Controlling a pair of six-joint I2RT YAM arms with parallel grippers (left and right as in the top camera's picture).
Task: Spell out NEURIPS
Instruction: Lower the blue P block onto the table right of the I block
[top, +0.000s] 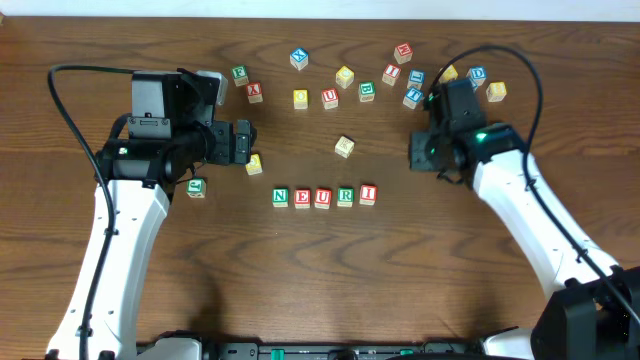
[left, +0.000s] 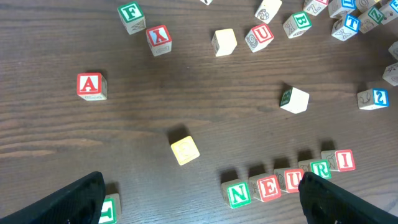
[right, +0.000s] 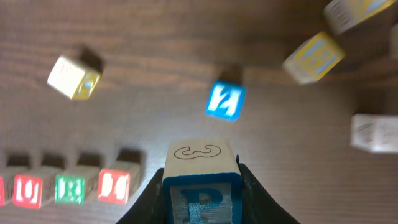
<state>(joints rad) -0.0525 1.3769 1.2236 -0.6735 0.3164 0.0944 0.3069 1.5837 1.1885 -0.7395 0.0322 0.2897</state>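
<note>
Five cubes stand in a row reading N (top: 280, 197), E (top: 302, 198), U (top: 323, 197), R (top: 345, 196), I (top: 368, 194). My right gripper (right: 201, 200) is shut on the blue P cube (right: 200, 198), which hangs above the table, right of the red I (right: 115, 185). In the overhead view the right gripper (top: 414, 152) is up and right of the row's end. My left gripper (top: 247, 143) stands open with nothing between its fingers, up and left of the N (left: 239, 195). I cannot pick out the S among the loose cubes.
Several loose cubes lie along the back of the table, among them a red U (top: 329, 98) and a red A (left: 91, 85). A yellow cube (top: 254, 165) and a green T cube (top: 196, 187) sit by the left gripper. Another pale cube (top: 344, 147) lies above the row.
</note>
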